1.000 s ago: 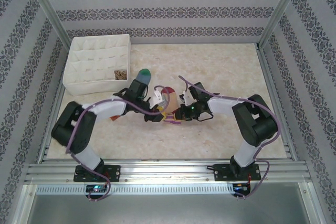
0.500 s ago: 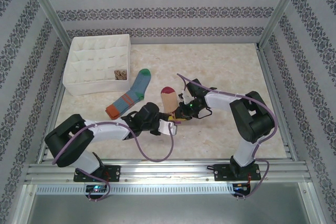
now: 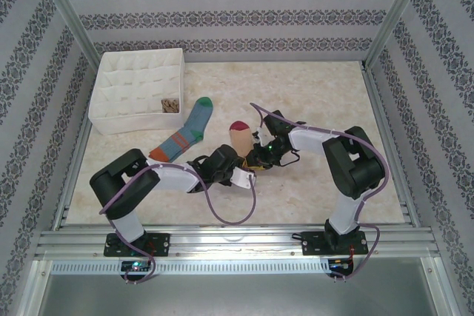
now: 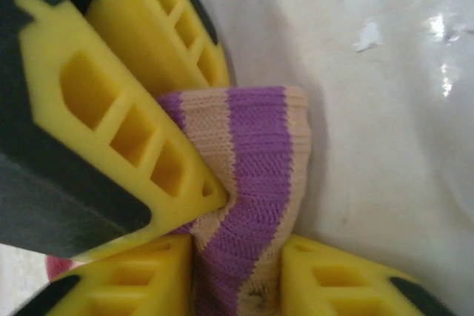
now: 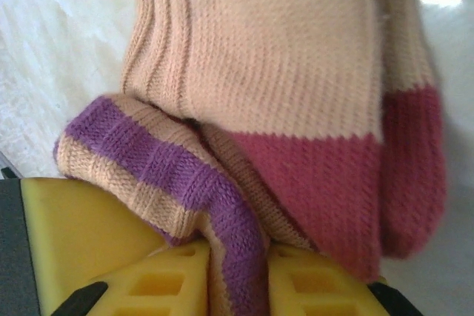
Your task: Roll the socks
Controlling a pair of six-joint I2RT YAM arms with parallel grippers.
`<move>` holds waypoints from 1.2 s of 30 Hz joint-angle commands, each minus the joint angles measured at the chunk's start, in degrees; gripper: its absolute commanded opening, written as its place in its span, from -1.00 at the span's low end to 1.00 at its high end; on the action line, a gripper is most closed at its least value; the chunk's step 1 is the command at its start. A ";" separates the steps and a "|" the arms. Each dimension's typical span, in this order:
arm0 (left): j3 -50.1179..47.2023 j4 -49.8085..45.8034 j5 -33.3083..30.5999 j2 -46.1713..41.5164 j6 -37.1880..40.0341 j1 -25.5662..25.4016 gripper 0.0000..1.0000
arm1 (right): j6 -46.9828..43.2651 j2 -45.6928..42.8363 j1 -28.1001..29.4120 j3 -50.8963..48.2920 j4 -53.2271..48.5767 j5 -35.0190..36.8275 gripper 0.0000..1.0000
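- Your left tool (image 3: 241,177) is narrow, pinching the striped cuff (image 4: 259,153) of the tan sock (image 3: 238,138).
- Your right tool (image 3: 257,157) is narrow too; the same cuff runs down between its fingers (image 5: 318,286). The two tools sit just beside each other at that end.
- The tan sock lies mid-table (image 3: 318,101), its long axis running away from the arm bases: maroon toe (image 3: 237,125) far, cuff near, under the tools.
- So I judge the roll must travel from cuff toward toe, away from the bases. Both arms are at the starting end, the left reaching in from the near left and the right from the right.
- In the right wrist view maroon fabric lies close beside the cuff; I cannot tell whether a first turn is in.
- The blue sock (image 3: 189,132) lies flat between the tan sock and the box (image 3: 111,120), nearer your left arm.
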 commanded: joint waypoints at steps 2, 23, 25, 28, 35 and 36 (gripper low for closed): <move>5.37 -13.61 -1.10 2.09 -3.83 -0.03 -0.79 | -2.23 3.02 0.16 -1.99 -7.93 3.36 -0.48; 34.13 -61.52 38.89 14.05 -21.69 10.87 -1.00 | 3.63 -20.74 -6.45 -15.91 12.89 5.75 0.13; 37.33 -64.27 41.70 16.75 -24.25 12.46 -1.00 | 3.50 -21.76 -6.08 -17.61 16.49 5.08 0.14; 40.53 -66.59 45.50 19.95 -27.43 14.50 -1.00 | 3.31 -22.19 -5.91 -20.85 24.09 3.24 0.16; 41.02 -65.55 49.21 22.31 -32.26 16.58 -1.00 | 4.53 -18.91 -5.21 -22.31 33.26 0.25 0.17; 40.86 -65.28 49.28 22.38 -32.74 16.73 -1.00 | 4.33 -18.37 -4.85 -22.02 33.33 0.06 0.17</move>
